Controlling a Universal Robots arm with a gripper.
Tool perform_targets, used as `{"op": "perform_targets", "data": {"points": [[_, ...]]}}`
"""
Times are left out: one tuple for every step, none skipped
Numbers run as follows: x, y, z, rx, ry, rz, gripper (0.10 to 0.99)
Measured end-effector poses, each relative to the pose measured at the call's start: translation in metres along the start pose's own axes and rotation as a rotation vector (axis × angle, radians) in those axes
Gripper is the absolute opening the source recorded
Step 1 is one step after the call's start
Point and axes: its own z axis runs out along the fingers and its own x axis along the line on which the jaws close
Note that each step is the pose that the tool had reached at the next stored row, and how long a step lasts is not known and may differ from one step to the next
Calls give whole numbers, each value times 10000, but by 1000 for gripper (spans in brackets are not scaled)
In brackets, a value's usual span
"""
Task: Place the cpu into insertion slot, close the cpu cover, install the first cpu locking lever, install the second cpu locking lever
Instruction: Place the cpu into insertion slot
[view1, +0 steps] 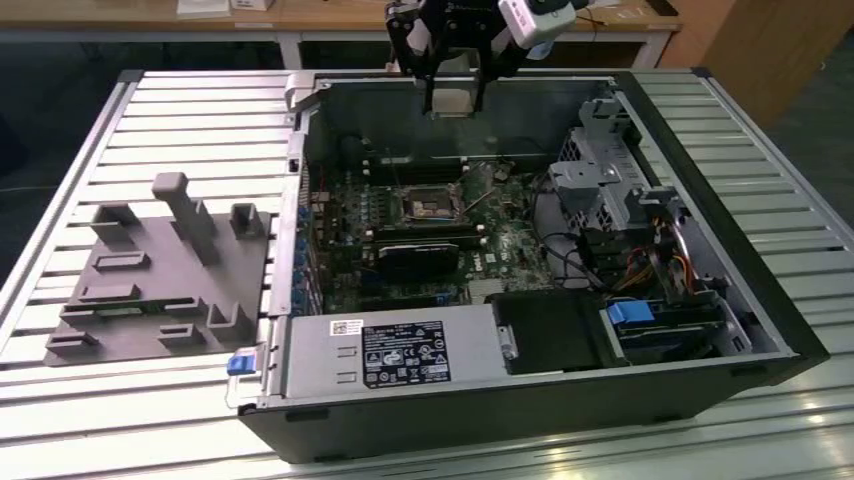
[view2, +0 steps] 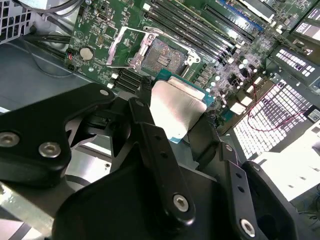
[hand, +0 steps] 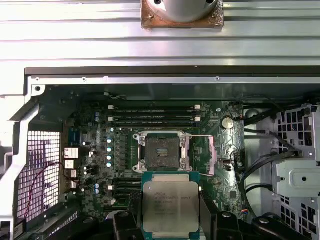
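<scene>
The slatted metal counter (view1: 200, 110) carried an open computer case (view1: 534, 405), and the green motherboard (view1: 514, 245) on its floor bore the insertion slot (hand: 161, 152). The tool (view1: 454, 97) hung above the slot, near the case's rim, its fingers set wide, holding the cpu (hand: 170, 207) by two opposite edges, with the silvery lid exposed between its fingers. The cpu cover (view2: 116, 46) stood swung open just beside the slot, whose dark centre lay bare. The chip was well apart from the slot, not yet seated. It looked light, thin and stiff, its smooth metal lid likely slippery. The underside contacts and slot pins are probably delicate, so gripping the edges seemed the safe hold.
</scene>
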Motion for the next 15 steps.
{"op": "perform_targets", "data": {"points": [[0,0,2,0,-1,0,537],[0,0,8,-1,-1,0,537],[0,-2,17,0,-1,-1,537],[-1,-3,31,2,0,-1,537],[-1,-5,48,2,0,-1,537],[-1,-6,66,3,-1,0,537],[-1,-7,84,7,-5,0,537],[-1,-8,104,13,-7,-1,537],[-2,-10,122,20,-9,-1,537],[-2,-11,139,26,-10,-1,537],[-2,-11,153,31,-11,-1,537],[-2,-12,165,39,-10,0,537],[-2,-12,176,47,-10,0,537],[-3,-13,189,53,-12,0,537],[-3,-14,199,57,-12,0,537]]}}
